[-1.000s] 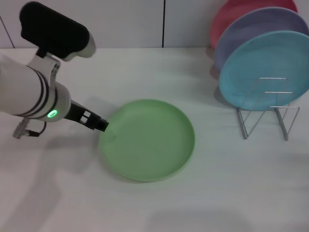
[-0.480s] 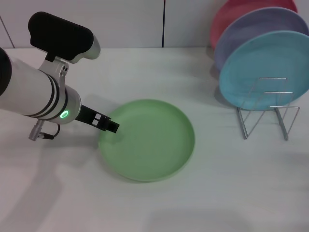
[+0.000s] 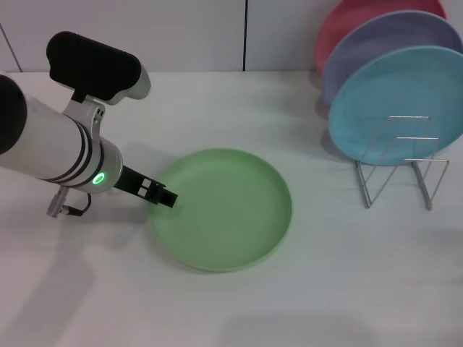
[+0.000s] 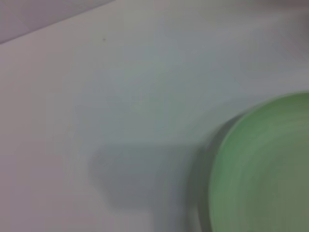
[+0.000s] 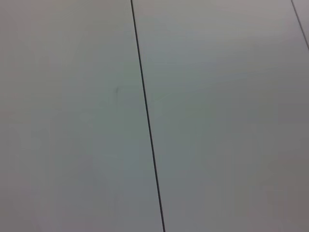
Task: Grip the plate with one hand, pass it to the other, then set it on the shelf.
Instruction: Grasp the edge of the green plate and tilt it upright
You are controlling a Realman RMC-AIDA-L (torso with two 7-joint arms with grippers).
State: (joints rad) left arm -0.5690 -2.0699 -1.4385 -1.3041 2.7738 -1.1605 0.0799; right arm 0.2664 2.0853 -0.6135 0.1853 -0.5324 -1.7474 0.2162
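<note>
The head view is showing the whole scene: the round, shallow, light green matte plastic plate (image 3: 221, 209) is lying flat on the white table (image 3: 347, 289), and the black two-fingered left gripper (image 3: 163, 197), on its thick white-and-silver arm with a green light glowing, is sitting at the plate's left rim. Whether its fingers are spread or pinching the rim cannot be told from here. To the right, well apart from the green plate, the thin silver wire dish rack (image 3: 401, 170) is holding a light blue plate (image 3: 394, 101), a lavender plate (image 3: 376, 47) and a pink plate (image 3: 362, 22) upright. The left wrist view is giving only a blurred arc of the green plate (image 4: 265, 169) and a shadow on the table; the right wrist view is facing a plain grey panel with two dark seams (image 5: 147, 121), probably a wall. Compared with a second ago, the left gripper is sitting lower at the rim, while the plate is lying where it was. No writing is showing anywhere.
</note>
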